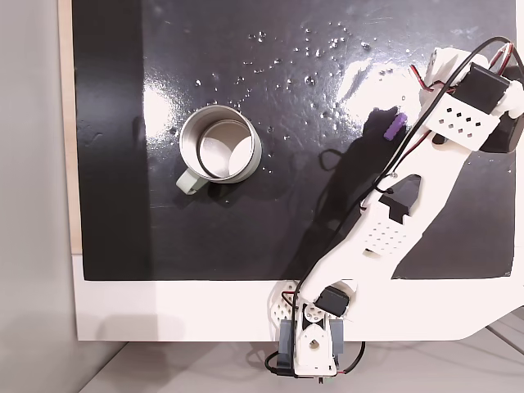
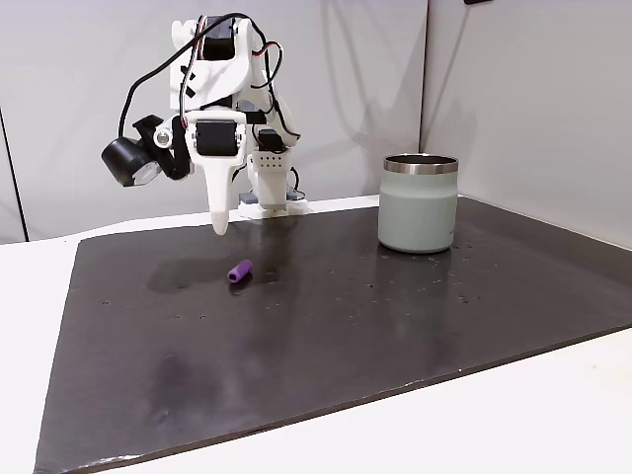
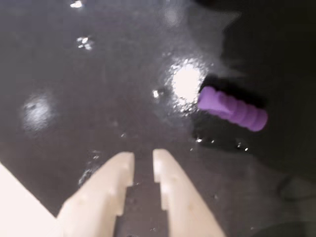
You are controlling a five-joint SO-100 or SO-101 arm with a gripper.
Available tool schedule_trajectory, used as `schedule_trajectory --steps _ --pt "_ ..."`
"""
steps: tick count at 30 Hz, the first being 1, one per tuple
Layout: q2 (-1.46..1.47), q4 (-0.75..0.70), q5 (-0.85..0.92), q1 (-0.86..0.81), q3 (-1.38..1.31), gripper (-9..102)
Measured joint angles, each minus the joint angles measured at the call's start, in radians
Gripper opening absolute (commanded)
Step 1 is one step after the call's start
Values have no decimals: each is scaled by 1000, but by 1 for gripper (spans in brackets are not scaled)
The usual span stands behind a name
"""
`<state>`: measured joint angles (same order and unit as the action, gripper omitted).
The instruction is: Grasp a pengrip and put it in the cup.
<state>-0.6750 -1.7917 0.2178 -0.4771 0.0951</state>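
Hovering above the dark mat [image 2: 395,326], my gripper [image 3: 143,160] has its fingers nearly pressed together with just a thin slit between them — nothing is held. The pengrip [image 3: 233,108] lies on its side on the mat, up and right of the tips in the wrist view, apparently a little apart. The cup [image 1: 219,146] stands upright, well away.
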Motion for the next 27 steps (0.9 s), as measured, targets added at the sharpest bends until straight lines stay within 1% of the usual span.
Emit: schedule_trajectory --steps 9,14,22,27 --pt "69 0 34 -11 0 0" --pt "69 0 126 2 15 0" --pt "-46 2 308 55 285 0" --pt "-167 5 354 94 468 2"
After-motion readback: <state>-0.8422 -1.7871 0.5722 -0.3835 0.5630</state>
